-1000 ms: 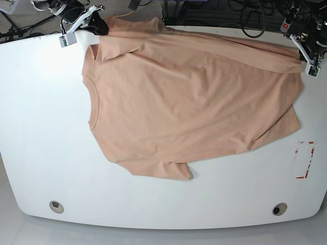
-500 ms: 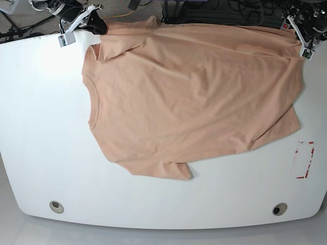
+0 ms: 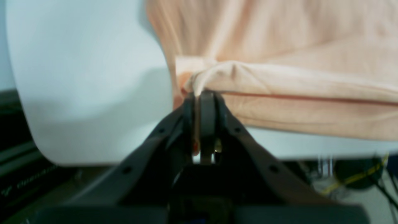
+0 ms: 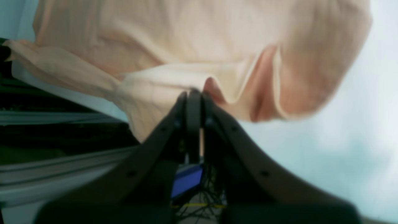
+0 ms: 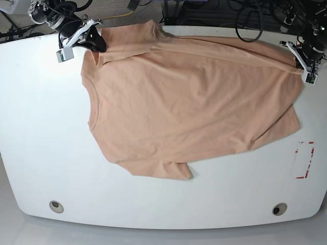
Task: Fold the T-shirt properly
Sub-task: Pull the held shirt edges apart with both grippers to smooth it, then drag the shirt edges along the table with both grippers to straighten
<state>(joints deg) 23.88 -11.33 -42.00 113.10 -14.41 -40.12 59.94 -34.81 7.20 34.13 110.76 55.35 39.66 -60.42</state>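
Observation:
The peach T-shirt [image 5: 189, 102] lies spread over the white table [image 5: 41, 127], with its round neck toward the left and its hem toward the right. At the far left, my right gripper [image 5: 96, 43] is shut on the shirt's shoulder edge by the far sleeve. The right wrist view shows those black fingers [image 4: 193, 102] pinched on a bunched fold of the T-shirt [image 4: 186, 46]. At the far right, my left gripper [image 5: 298, 65] is shut on the hem corner. In the left wrist view its fingers [image 3: 206, 105] clamp a thin ridge of the T-shirt [image 3: 295, 84], held well above the table.
A red-marked rectangle [image 5: 305, 160] is on the table at the right. Two round holes [image 5: 56, 206] [image 5: 279, 209] sit near the front edge. Cables and equipment [image 5: 245, 13] crowd the space behind the far edge.
The left gripper swung back toward the far edge with the hem corner, then came nearer again. The fold along the far side is still there. The right gripper came a little nearer the front.

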